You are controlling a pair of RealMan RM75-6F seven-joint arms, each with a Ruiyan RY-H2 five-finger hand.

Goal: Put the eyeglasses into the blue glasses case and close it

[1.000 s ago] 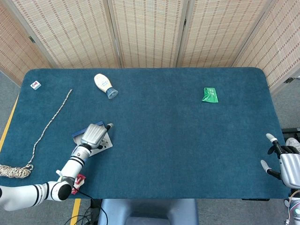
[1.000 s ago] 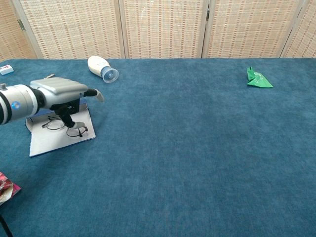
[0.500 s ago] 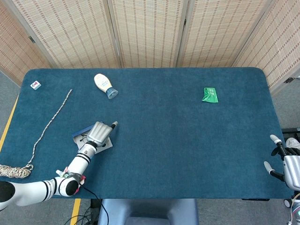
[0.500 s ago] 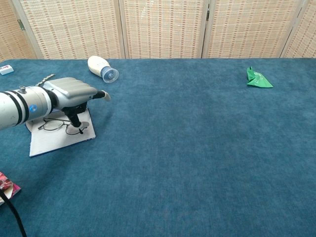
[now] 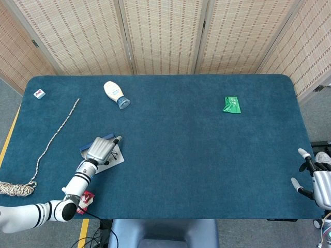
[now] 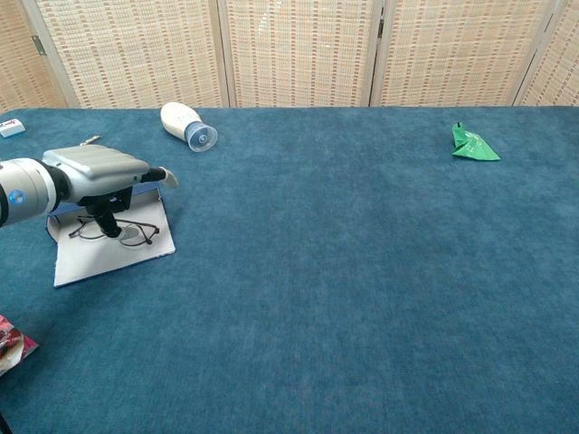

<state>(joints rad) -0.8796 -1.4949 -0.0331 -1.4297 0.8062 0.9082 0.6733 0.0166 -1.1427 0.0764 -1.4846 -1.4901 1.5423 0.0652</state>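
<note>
The blue glasses case [image 6: 99,258] lies open at the table's left, white lining up; a strip of its blue shell [image 5: 95,141] shows in the head view. The thin-framed eyeglasses [image 6: 134,237] lie folded on the lining. My left hand [image 6: 98,172] hovers over the case, palm down. Its thumb reaches down onto the middle of the frame, and its fingers stick out to the right. In the head view the left hand [image 5: 102,149] hides most of the glasses. My right hand [image 5: 316,183] hangs off the table's right front corner, fingers apart, holding nothing.
A white bottle with a blue cap [image 5: 116,94] lies at the back left, a green packet [image 5: 231,104] at the back right. A rope [image 5: 51,138] runs down the left side to a coil. A small white box [image 5: 39,93] and a red wrapper [image 5: 87,199] sit near the edges.
My left hand swung right over the case, then came back left; its thumb now touches the frame further left. The glasses have barely shifted. My right hand barely moved.
</note>
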